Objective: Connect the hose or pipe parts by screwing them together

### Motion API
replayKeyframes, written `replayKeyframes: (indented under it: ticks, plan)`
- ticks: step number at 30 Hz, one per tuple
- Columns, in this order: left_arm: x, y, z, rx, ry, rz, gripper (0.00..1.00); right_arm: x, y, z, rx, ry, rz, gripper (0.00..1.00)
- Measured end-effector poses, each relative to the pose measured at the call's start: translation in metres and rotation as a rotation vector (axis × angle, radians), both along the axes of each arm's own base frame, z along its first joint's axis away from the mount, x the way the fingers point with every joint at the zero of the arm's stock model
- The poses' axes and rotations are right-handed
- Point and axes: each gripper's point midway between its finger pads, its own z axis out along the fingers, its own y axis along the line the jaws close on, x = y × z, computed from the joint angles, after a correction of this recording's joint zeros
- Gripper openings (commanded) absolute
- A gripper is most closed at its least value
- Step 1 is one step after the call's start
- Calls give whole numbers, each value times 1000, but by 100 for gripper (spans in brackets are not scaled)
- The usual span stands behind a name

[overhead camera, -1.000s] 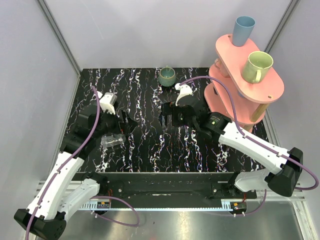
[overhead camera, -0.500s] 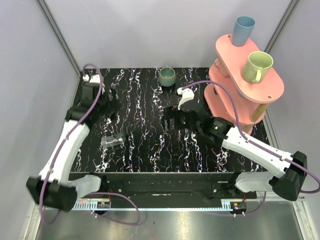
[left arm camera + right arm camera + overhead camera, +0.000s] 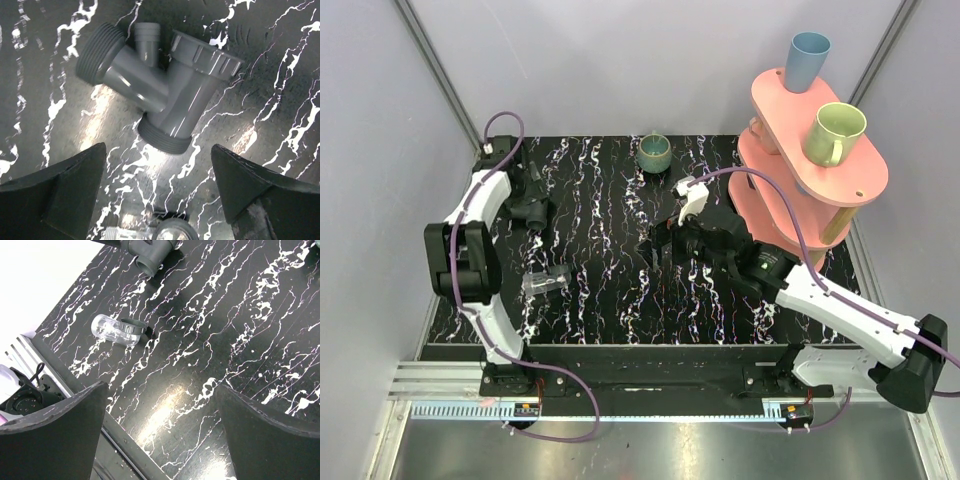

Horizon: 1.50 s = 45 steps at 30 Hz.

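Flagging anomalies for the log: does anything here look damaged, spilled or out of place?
Nothing stands out. The grey pipe fitting and the clear connector lie apart on the table, both apparently intact.

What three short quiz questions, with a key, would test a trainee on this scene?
1. True or false: the left gripper grips the grey fitting.
2. Which lies nearer the fitting? A: clear connector; B: green cup.
3. Fill in: the fitting and the connector are ____ (joined or apart).
Key: 1 false, the jaws are open and touch nothing; 2 A; 3 apart.
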Motion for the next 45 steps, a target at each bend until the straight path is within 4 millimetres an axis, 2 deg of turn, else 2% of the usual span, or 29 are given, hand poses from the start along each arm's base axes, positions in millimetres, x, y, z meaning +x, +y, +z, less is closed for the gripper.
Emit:
replayKeyframes:
  ticks: [3,6,11,17,29,35,38,40,43,45]
  plan:
    - [10,-4,-19,-20,36,-18,85,0,0,5,6,-21,10,100]
    - [18,-11,-31,-41,52,-37,86,1,0,4,-3,-35,16,100]
    - [11,-18,-42,-52,81,-64,88,1,-1,3,-21,-53,24,100]
    - [-9,-26,-62,-62,146,-114,88,2,-1,3,-29,-63,28,100]
    - [-7,-24,-65,-33,151,-166,78,0,-3,4,-19,-62,28,100]
    - [-4,-23,-67,-22,143,-186,66,-2,-4,7,-7,-64,25,100]
    - [-1,-23,-66,-17,134,-194,53,-2,-5,5,-5,-58,23,100]
    - [-1,-24,-66,-17,129,-194,50,-3,-6,3,-4,-50,20,100]
    - [-8,-27,-67,-18,131,-199,50,-5,-7,0,2,-38,16,100]
    - [-16,-31,-67,-22,141,-199,56,-7,-8,-2,6,-31,13,100]
